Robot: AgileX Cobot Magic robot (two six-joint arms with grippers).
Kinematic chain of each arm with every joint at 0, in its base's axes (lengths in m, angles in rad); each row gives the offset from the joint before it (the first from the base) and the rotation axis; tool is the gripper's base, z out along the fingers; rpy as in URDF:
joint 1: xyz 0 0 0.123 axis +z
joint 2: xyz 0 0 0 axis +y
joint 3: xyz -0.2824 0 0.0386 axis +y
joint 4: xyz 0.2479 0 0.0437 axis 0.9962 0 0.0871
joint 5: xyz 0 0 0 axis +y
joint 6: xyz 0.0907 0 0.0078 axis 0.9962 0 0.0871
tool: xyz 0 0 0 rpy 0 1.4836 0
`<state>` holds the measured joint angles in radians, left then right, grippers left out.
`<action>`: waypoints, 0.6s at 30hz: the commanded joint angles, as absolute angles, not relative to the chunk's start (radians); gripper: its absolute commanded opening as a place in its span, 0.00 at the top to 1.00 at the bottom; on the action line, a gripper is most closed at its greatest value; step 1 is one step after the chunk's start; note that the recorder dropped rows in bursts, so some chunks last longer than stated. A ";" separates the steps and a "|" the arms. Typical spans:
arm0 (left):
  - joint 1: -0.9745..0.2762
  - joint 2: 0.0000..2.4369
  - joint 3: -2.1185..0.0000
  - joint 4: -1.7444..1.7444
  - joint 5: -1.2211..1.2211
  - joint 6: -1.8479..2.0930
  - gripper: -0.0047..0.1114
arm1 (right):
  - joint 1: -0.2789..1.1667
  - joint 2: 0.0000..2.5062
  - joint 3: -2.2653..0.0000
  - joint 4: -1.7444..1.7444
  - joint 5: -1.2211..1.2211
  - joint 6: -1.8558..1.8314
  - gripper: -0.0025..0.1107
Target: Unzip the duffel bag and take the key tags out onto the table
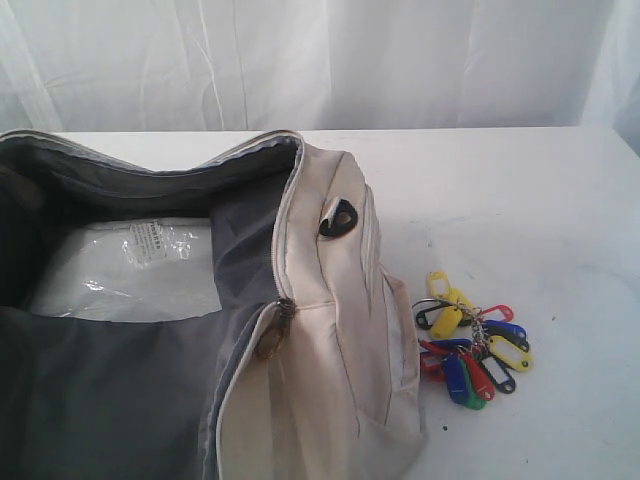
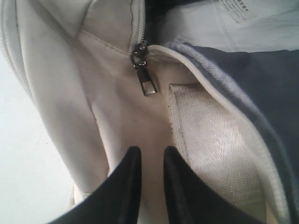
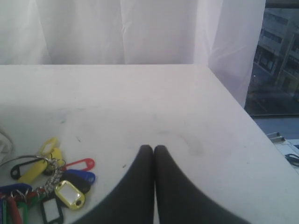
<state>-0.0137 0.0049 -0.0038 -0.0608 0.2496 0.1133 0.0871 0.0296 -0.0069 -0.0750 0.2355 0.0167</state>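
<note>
Key tags (image 1: 472, 340) lie on the desk (image 1: 540, 200) at three o'clock of the unzipped duffel bag (image 1: 335, 340), job seemingly done, so my right jaws sit pressed together, left jaws slightly parted, empty.

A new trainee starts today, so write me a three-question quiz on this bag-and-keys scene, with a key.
1. True or false: the key tags lie on the table, outside the bag.
2. What lies inside the open bag? A) a clear packet B) a red mug C) a shoe
3. Fill in: the fingers of the right gripper are ___ (open or shut).
Key: 1 true; 2 A; 3 shut.
</note>
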 commanded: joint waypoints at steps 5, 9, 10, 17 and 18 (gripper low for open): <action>-0.012 0.000 0.000 -0.066 0.254 0.112 0.75 | 0.081 0.006 0.000 -0.064 0.315 0.027 0.98; -0.012 0.000 0.000 -0.066 0.254 0.112 0.75 | 0.081 0.000 0.000 -0.033 0.313 0.027 0.98; -0.012 0.000 0.000 -0.066 0.254 0.112 0.75 | 0.081 0.000 0.000 -0.030 0.313 0.029 0.98; -0.012 0.000 0.000 -0.066 0.254 0.112 0.75 | 0.081 0.000 0.000 0.006 0.322 0.029 0.98; -0.012 0.000 0.000 -0.066 0.254 0.112 0.75 | 0.081 0.000 0.000 0.012 0.328 0.029 0.98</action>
<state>-0.0137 0.0049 -0.0038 -0.0608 0.2496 0.1133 0.0871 0.0065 -0.0050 0.0000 0.3236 0.0247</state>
